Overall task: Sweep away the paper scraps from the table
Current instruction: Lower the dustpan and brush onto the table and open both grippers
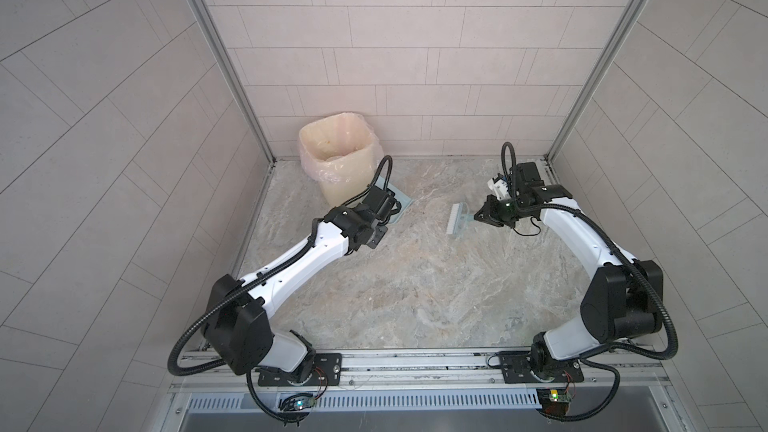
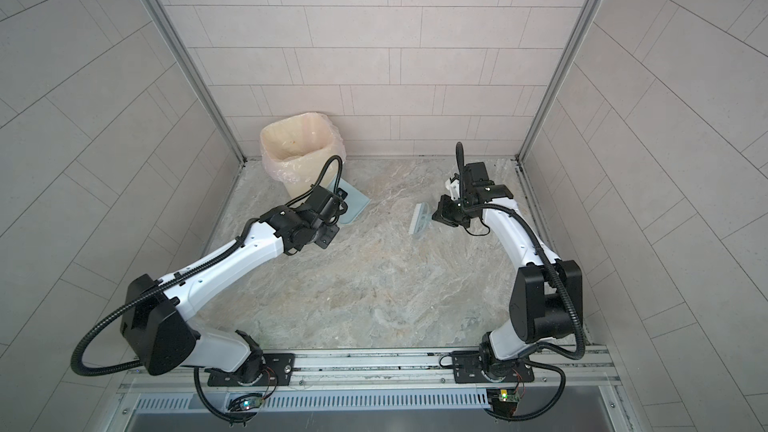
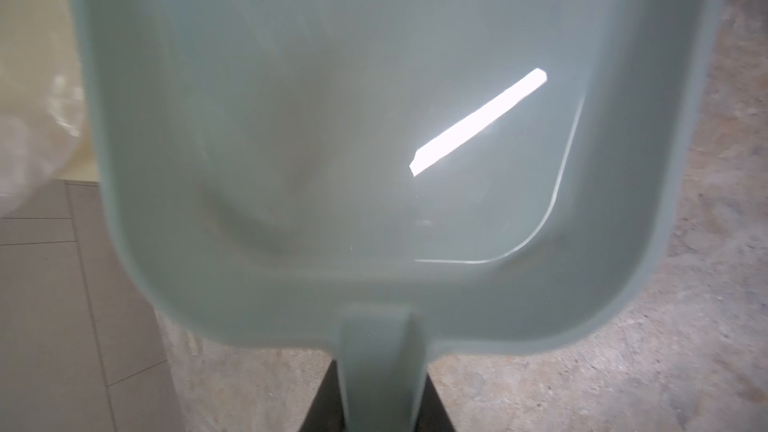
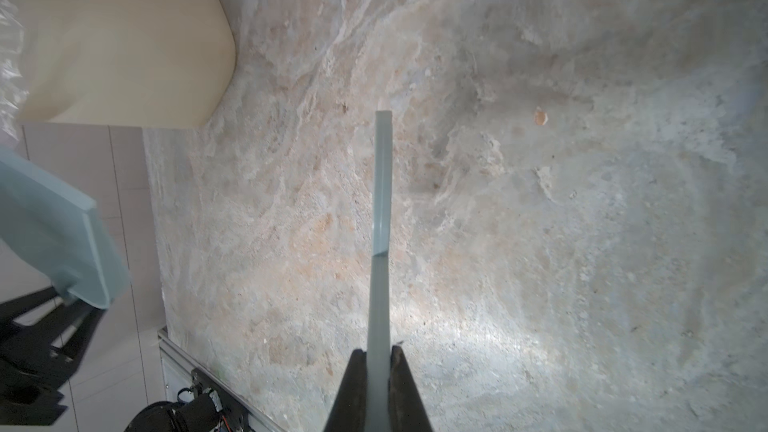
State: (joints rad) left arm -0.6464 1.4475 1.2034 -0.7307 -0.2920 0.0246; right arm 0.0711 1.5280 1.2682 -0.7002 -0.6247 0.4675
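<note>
No paper scraps show in any view. A marbled table (image 1: 415,284) lies bare between the arms. My left gripper (image 3: 380,392) is shut on the handle of a pale blue dustpan (image 3: 332,139). The dustpan (image 1: 400,201) sits tilted just right of the bin in both top views, and its inside holds nothing. My right gripper (image 4: 379,357) is shut on the thin handle of a pale blue hand brush (image 4: 382,201). The brush (image 1: 457,220) with its white bristles hangs over the back right of the table; whether it touches the surface I cannot tell.
A cream bin (image 1: 336,147) lined with a clear bag stands in the back left corner against the tiled walls. Aluminium rails (image 1: 415,361) edge the table at the front, where both arm bases are mounted. A tiny tan speck (image 4: 540,117) lies on the stone.
</note>
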